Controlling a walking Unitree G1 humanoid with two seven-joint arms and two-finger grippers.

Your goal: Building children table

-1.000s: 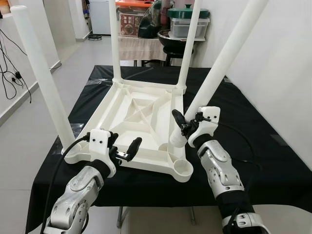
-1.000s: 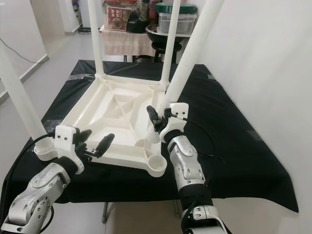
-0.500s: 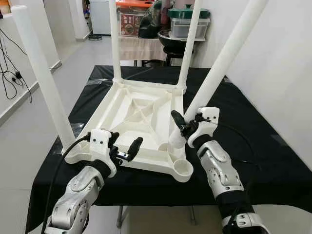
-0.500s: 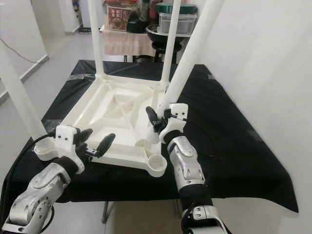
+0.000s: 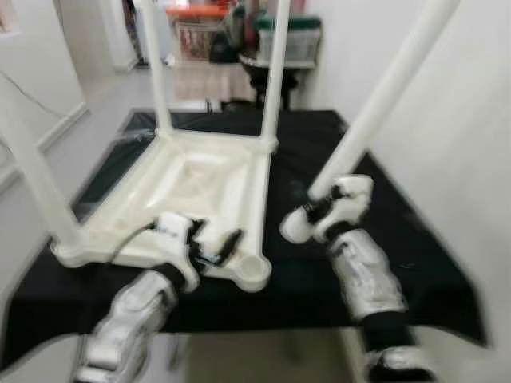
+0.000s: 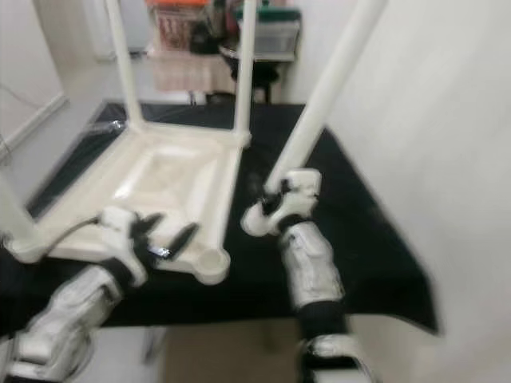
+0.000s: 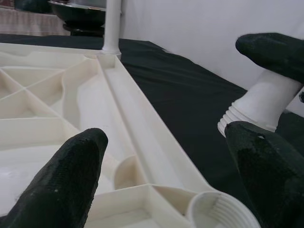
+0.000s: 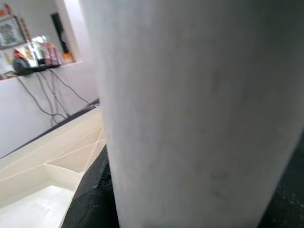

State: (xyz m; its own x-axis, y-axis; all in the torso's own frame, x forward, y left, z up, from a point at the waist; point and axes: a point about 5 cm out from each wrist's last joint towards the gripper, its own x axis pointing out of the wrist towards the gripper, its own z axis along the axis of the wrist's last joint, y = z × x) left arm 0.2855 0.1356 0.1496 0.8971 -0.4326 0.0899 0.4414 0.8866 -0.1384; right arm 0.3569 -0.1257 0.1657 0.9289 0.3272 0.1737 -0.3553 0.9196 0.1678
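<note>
White plastic tabletop [image 5: 200, 187] lies upside down, its empty threaded socket [image 7: 223, 213] just beyond the open left gripper [image 5: 215, 247]. Right gripper [image 5: 315, 214] clamps the loose, tilted leg [image 5: 383, 96] beside it.

A table with a black cloth [image 5: 335, 152] holds the things. A white table top [image 5: 192, 191] lies upside down on the cloth, three legs pointing up.
</note>
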